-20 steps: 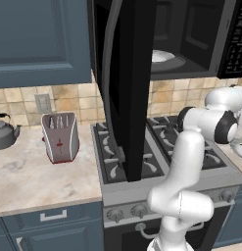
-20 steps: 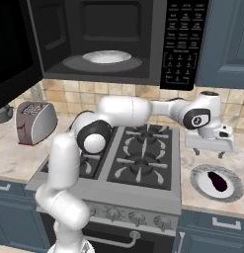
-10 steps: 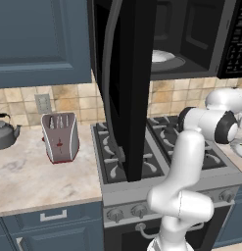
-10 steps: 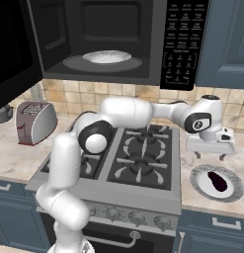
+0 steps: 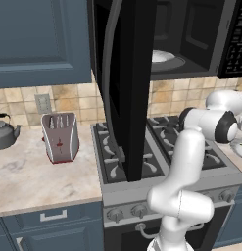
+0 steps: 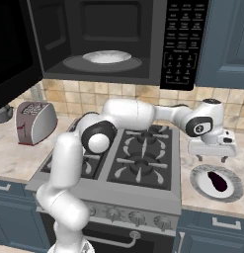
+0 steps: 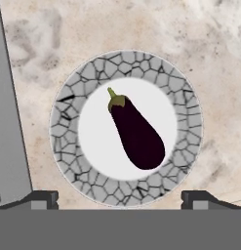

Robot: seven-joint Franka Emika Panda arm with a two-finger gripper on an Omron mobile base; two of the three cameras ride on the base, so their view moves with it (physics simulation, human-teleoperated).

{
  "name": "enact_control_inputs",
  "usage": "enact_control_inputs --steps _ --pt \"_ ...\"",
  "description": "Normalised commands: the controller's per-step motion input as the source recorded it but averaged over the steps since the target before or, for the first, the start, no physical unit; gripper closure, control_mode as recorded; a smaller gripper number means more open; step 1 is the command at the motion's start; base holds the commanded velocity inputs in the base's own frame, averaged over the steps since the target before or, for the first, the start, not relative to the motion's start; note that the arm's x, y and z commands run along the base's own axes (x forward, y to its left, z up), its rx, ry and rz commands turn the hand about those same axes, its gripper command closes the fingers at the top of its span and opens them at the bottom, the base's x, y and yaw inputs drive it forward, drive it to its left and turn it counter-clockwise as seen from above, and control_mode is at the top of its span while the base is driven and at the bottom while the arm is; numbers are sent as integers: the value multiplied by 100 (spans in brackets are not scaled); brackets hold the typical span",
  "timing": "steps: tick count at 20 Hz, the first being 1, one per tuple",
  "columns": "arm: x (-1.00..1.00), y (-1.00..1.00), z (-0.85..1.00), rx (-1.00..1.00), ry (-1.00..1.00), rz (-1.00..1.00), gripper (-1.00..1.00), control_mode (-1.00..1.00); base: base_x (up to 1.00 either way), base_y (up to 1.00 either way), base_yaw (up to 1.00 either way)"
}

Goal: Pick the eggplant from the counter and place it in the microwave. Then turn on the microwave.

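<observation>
The dark purple eggplant (image 7: 136, 132) lies on a round plate (image 7: 63, 129) with a cracked grey rim, on the beige counter (image 7: 141, 24) right of the stove. In the right base view the eggplant (image 6: 218, 181) rests on the same plate (image 6: 200, 178). My gripper (image 6: 213, 157) hangs straight above it, open and empty, with its fingertips (image 7: 44, 199) spread wide of the plate in the hand view. The black microwave (image 6: 118, 39) hangs over the stove with its door (image 5: 125, 83) swung wide open, a white turntable plate (image 6: 107, 57) inside and the keypad (image 6: 182, 44) on its right.
A gas stove (image 6: 138, 158) sits between the two counter stretches. A silver toaster (image 5: 60, 137) and a grey kettle (image 5: 2, 132) stand on the left counter. Blue cabinets (image 6: 227, 39) flank the microwave, and its open door juts out over the stove's left half.
The gripper has drifted a little to the right and lower over the plate with the eggplant. Its jaws stay open.
</observation>
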Motion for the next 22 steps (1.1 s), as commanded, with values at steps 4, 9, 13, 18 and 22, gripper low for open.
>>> enact_control_inputs --steps 4,9,13,18,22 --pt "5 -10 -6 0 0 3 -100 -100 0 0 0" --pt "5 -9 -4 0 0 2 -100 -100 0 0 0" --pt "7 -7 -7 0 0 1 -100 -100 0 0 0" --pt "9 -5 -10 0 0 0 -100 -100 0 0 0" --pt "9 -4 -8 0 0 0 -100 -100 0 0 0"
